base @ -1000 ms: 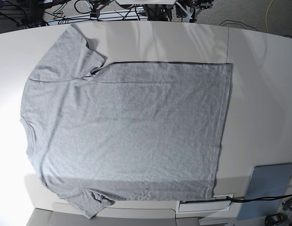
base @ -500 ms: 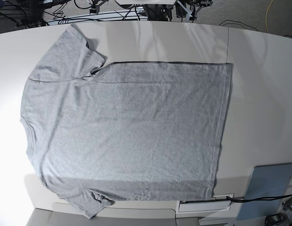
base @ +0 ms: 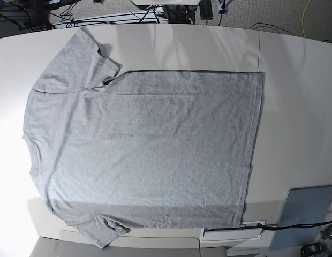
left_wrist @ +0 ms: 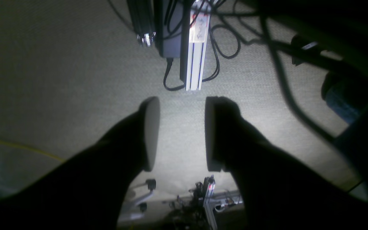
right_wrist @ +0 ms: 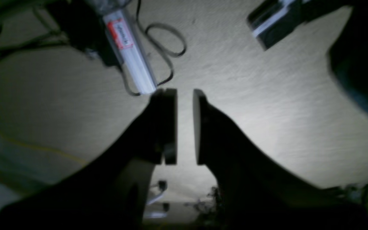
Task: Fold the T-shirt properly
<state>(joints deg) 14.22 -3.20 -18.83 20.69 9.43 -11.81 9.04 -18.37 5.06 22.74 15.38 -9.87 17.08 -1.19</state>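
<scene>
The heather-grey T-shirt (base: 144, 150) lies flat and plain side up on the white table (base: 294, 107). Its neckline is at the left, its hem (base: 257, 144) at the right, and one sleeve (base: 80, 59) points to the far edge. Only the tips of both grippers show in the base view, at its top edge. In the left wrist view my left gripper (left_wrist: 180, 102) hangs open over grey carpet with nothing between its pads. In the right wrist view my right gripper (right_wrist: 184, 94) also hangs over carpet, its pads a narrow gap apart and holding nothing. The shirt shows in neither wrist view.
A blue-grey panel (base: 306, 214) and a white box (base: 233, 233) sit at the table's near right corner. Beyond the far edge lie cables (base: 75, 10) on the floor. An aluminium rail (left_wrist: 197, 48) with looped black cables (left_wrist: 225, 44) lies on the carpet below the grippers.
The arm parts seen beyond the table's far edge have slipped out of the base view. The T-shirt lies as before.
</scene>
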